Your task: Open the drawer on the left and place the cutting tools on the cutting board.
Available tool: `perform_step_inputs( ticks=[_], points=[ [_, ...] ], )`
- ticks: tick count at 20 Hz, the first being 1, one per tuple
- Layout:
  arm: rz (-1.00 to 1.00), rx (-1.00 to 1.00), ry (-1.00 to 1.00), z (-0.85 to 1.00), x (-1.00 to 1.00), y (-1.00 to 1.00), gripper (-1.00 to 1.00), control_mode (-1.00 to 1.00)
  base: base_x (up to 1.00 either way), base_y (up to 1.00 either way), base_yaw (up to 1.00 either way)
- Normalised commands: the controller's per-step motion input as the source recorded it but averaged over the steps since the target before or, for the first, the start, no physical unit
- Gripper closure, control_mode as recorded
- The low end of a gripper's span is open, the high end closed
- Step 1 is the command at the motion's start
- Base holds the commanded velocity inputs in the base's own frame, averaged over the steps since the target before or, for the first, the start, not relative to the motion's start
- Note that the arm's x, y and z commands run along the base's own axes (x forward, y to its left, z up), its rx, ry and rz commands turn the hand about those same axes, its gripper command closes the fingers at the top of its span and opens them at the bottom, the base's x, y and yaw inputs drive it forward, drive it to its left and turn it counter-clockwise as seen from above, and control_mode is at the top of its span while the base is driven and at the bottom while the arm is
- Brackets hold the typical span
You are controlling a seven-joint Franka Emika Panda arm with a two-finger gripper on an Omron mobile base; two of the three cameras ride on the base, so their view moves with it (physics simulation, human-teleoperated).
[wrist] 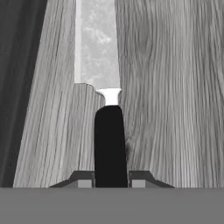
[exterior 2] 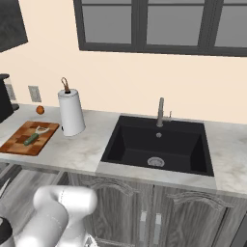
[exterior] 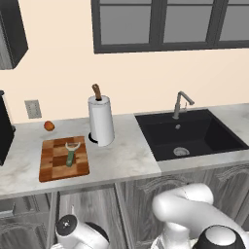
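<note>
In the hand view my gripper (wrist: 111, 180) is shut on the black handle of the knife (wrist: 109, 140). Its silver blade points away from me over the grey wood-grain floor of the drawer (wrist: 175, 87). The chequered wooden cutting board (exterior: 53, 165) (exterior 2: 19, 142) lies on the counter left of the paper-towel roll. The green-handled peeler (exterior: 71, 154) (exterior 2: 34, 137) rests on the board. My arm reaches down below the counter at the left.
A paper-towel roll (exterior: 101, 121) stands right of the board. A black sink (exterior: 194, 136) with a faucet (exterior: 181, 103) is set in the counter further right. A small orange fruit (exterior: 49, 126) and a black appliance (exterior: 4, 131) sit at the far left.
</note>
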Motion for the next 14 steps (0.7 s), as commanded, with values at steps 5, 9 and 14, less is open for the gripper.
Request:
perform_step_inputs(
  ticks=[5,9,14],
  points=[
    [-0.03,0.00,-0.27,1.00,0.05,0.00,1.00,-1.00,0.00,0.00,0.00],
    [-0.02,0.00,-0.23,1.00,0.36,0.00,1.00,-1.00,0.00,0.00,0.00],
    [-0.07,0.00,-0.18,1.00,0.73,-0.03,1.00,-1.00,0.00,0.00,0.00]
  ],
)
